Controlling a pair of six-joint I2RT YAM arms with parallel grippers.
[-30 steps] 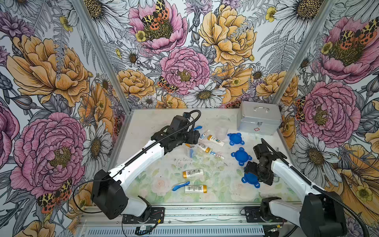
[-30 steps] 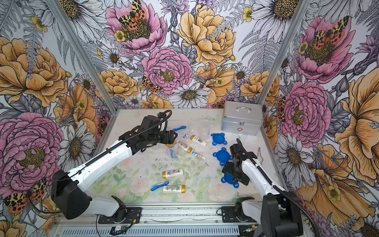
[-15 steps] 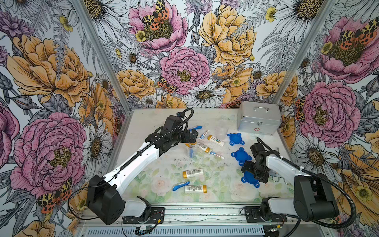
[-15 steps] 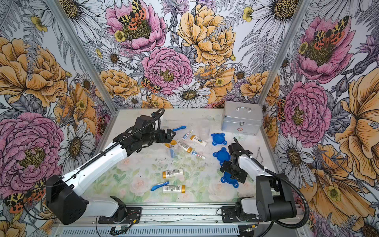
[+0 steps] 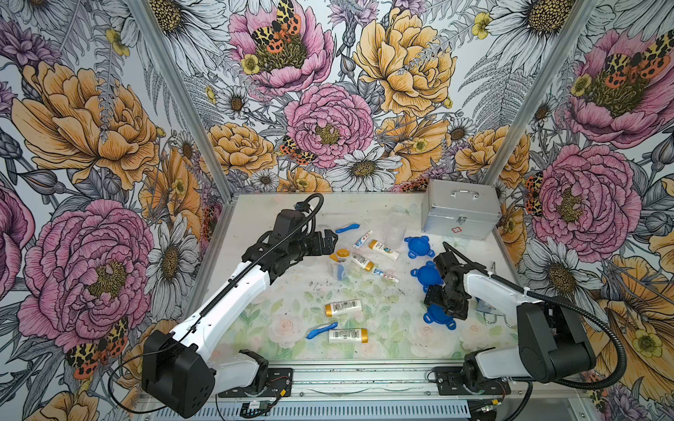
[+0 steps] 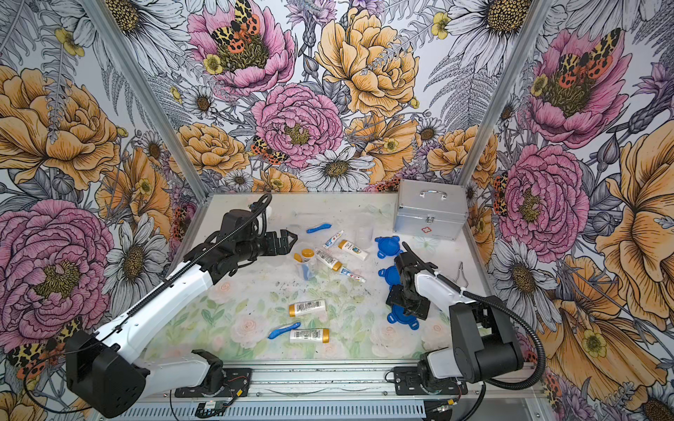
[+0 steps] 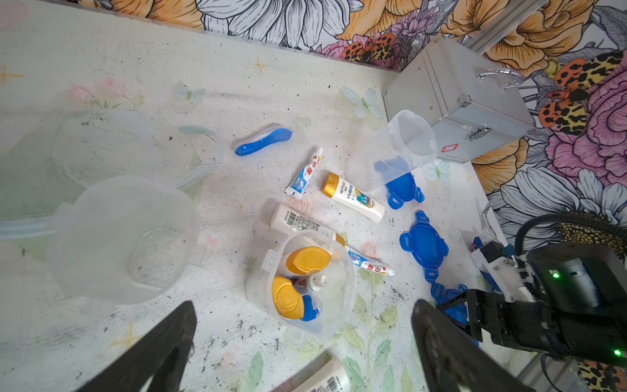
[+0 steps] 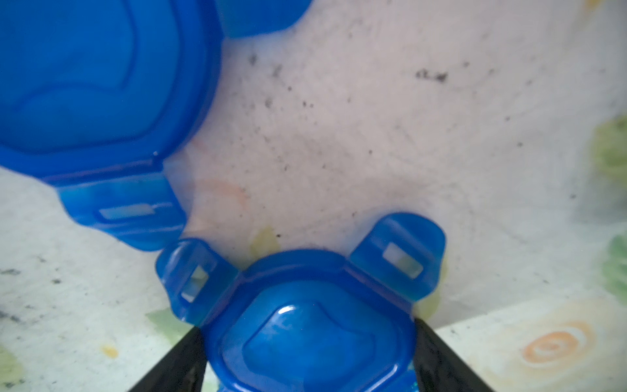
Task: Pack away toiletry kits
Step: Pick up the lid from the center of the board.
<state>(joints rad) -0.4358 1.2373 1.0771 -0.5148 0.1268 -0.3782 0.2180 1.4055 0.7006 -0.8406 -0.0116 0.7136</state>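
Note:
A clear cup (image 7: 339, 305) stands mid-table holding two gold-capped bottles, a toothpaste tube and a blue toothbrush; in a top view this filled cup (image 5: 339, 264) is just right of my left gripper (image 5: 330, 242). That gripper (image 7: 303, 307) hangs open above the table with nothing between its fingers. My right gripper (image 8: 307, 336) points down on the nearest blue lid (image 8: 305, 325), one finger against each side; the lid (image 5: 439, 318) lies flat on the table. Two more lids (image 5: 425, 273) (image 5: 419, 246) lie beyond it. Loose bottles (image 5: 343, 307) (image 5: 348, 334), toothbrushes (image 5: 321, 331) (image 5: 347, 228) and tubes (image 5: 386, 275) are scattered about.
The silver metal case (image 5: 459, 211) stands shut at the back right. One empty clear cup (image 7: 122, 237) stands near the left gripper and another (image 7: 397, 149) by the case. A thin metal tool (image 5: 492, 268) lies by the right wall.
My right gripper's jaws have closed in against the sides of the nearest blue lid. The left gripper has opened a little wider and drawn slightly back from the filled cup.

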